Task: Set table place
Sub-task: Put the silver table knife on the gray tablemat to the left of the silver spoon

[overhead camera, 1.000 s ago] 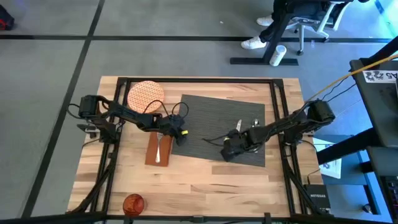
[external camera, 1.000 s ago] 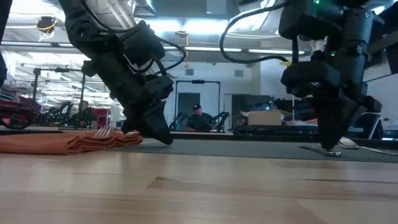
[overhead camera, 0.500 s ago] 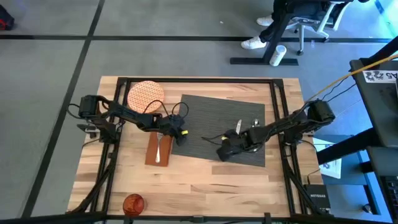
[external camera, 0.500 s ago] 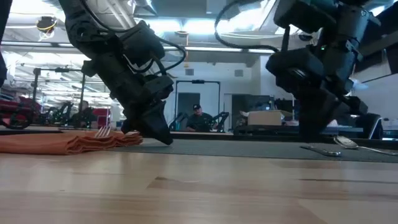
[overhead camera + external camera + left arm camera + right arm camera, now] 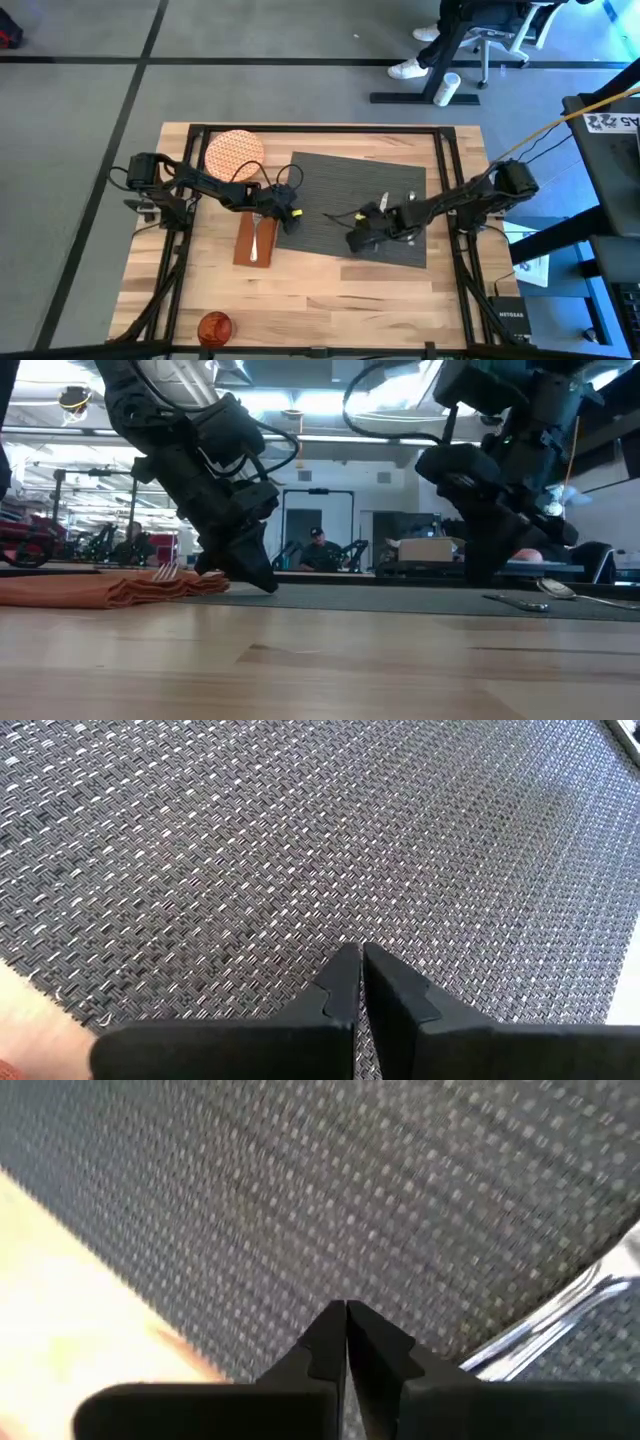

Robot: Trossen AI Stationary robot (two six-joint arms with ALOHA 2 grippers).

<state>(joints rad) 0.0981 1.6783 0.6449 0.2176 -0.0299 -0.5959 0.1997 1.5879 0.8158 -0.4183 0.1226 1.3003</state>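
Observation:
A dark grey placemat (image 5: 360, 200) lies askew on the table (image 5: 330, 290). My left gripper (image 5: 292, 222) is shut at the mat's left edge, next to the brown napkin (image 5: 254, 240), which carries a fork (image 5: 165, 572). My right gripper (image 5: 356, 243) is shut low over the mat's near edge. A knife (image 5: 385, 203) and a spoon (image 5: 410, 198) lie on the mat's right part. The orange-patterned plate (image 5: 234, 153) sits on the wood at the far left. The orange cup (image 5: 214, 326) stands at the near edge. My left gripper sets its shut fingertips (image 5: 345, 970) on the placemat's weave (image 5: 360, 920) near the mat's left edge. It slants down from the table's left side. The mat lies flat under it. My right gripper: whether its shut tips touch the placemat (image 5: 340, 1230) I cannot tell.
Black rails (image 5: 445, 170) run along the table's edges. Bare wood stretches along the near side between the cup and the right rail. Beyond the table a person sits in the room (image 5: 316, 550).
My right gripper has moved toward the table's left edge along the placemat's near edge, staying shut. The placemat, napkin and cutlery lie where they were.

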